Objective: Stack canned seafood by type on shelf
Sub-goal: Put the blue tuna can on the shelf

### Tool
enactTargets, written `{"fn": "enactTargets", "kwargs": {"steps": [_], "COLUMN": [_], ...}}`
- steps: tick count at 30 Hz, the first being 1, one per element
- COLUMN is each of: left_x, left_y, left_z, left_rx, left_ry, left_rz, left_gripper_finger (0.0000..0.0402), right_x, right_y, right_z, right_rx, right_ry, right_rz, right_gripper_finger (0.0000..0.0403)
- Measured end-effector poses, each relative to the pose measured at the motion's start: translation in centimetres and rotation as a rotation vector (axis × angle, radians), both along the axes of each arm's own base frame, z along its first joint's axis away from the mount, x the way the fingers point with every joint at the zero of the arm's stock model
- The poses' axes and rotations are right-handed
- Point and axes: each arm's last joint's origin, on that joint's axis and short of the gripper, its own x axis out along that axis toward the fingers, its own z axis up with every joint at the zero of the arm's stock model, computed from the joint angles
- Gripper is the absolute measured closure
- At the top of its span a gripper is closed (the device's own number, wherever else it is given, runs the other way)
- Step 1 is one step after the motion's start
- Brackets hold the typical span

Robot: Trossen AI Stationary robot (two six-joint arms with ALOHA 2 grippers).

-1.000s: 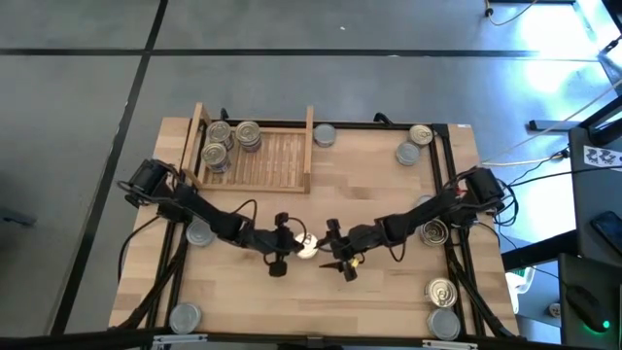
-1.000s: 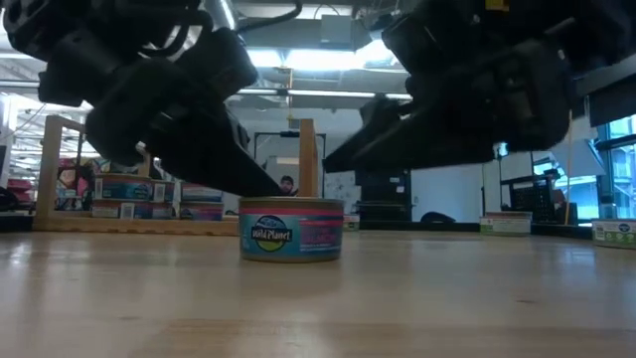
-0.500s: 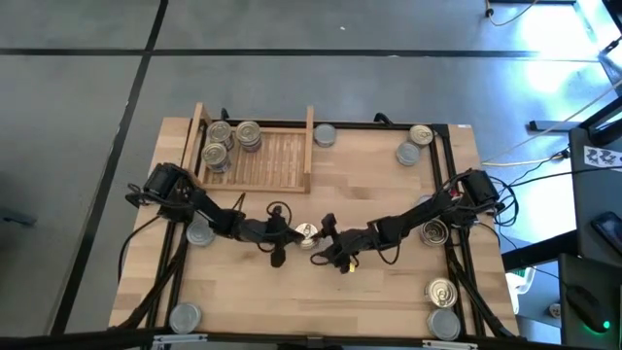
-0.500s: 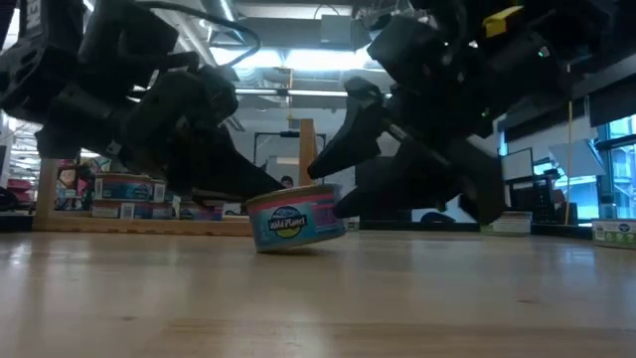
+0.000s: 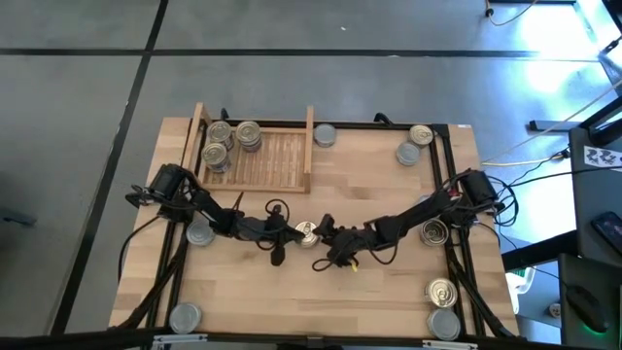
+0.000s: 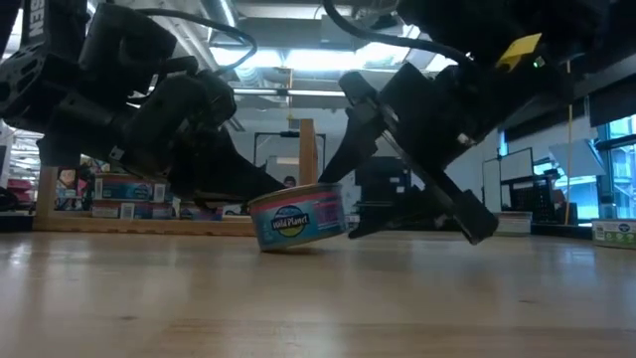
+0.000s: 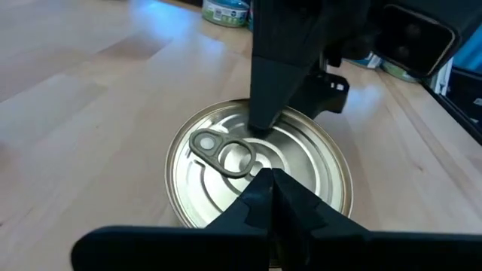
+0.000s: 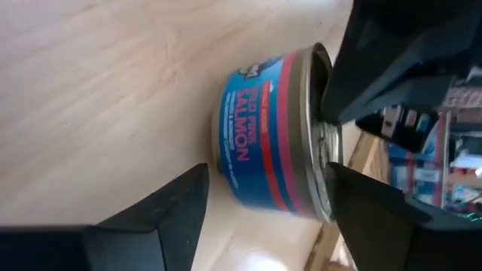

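A small round can (image 6: pixel 297 219) sits tilted near the middle of the wooden tabletop (image 5: pixel 389 292), one edge lifted. Its wrapper is blue with pink-red bands; the low view shows an oval logo reading "Wild Planet", and the right wrist view shows the word "SALMON" in white capitals. The top is shiny metal with a pull-tab ring. Two dark robot arms meet at this can. The left claw (image 5: pixel 282 230) is pressed together, its closed tip resting on the lid near the ring. The right claw (image 5: pixel 326 245) is spread, with one finger (image 8: pixel 158 211) low beside the can's wall and the other (image 8: pixel 369 211) at the lid end; the can lies between them. Toward the far left of the tabletop stands the shelf (image 5: pixel 282 160), a light-wood rack with a slatted base and two upright side boards, holding a few cans (image 5: pixel 228 141) bunched at its left end. More cans (image 5: pixel 413 141) lie scattered along the far edge, the right side and the near corners, some gold-topped, some grey.
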Motion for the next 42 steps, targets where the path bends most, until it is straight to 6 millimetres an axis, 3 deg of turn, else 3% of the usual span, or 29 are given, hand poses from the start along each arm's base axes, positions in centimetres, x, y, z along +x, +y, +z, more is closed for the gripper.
{"fn": "enactTargets", "kwargs": {"steps": [8, 13, 16, 19, 25, 30, 36, 42], "left_x": [-0.1, -0.1, 0.0, 0.0, 0.0, 0.2, 0.2, 0.5], "left_y": [0.1, 0.1, 0.1, 0.0, 0.0, 0.2, 0.2, 0.8], "left_z": [0.0, 0.0, 0.1, 0.2, 0.3, 0.6, 1.8, 3.5], "left_rx": [0.009, 0.012, 0.014, 0.016, 0.009, 0.02, 0.173, 0.305], "left_ry": [-0.007, -0.009, -0.017, -0.035, -0.041, -0.048, -0.052, 0.055], "left_rz": [0.031, 0.041, 0.042, 0.044, 0.047, 0.048, -0.02, -0.046], "left_gripper_finger": [0.0397, 0.0396, 0.0396, 0.0396, 0.0384, 0.0325, 0.0228, 0.0141], "right_x": [1.2, 2.1, 2.5, 2.5, 2.3, 2.0, 0.4, -1.9], "right_y": [0.0, -0.4, -0.4, -0.4, 0.0, 0.6, 1.0, -0.2], "right_z": [-1.7, -1.5, -1.3, -1.3, -1.3, -1.1, 0.6, 2.6], "right_rx": [-0.092, -0.064, -0.018, 0.02, 0.046, 0.025, 0.057, 0.149], "right_ry": [-0.049, -0.029, -0.007, 0.001, -0.001, -0.001, 0.054, 0.143], "right_rz": [0.033, 0.008, -0.036, -0.08, -0.119, -0.135, -0.205, -0.382], "right_gripper_finger": [0.0139, 0.0139, 0.0157, 0.02, 0.0202, 0.0202, 0.0207, 0.021]}}
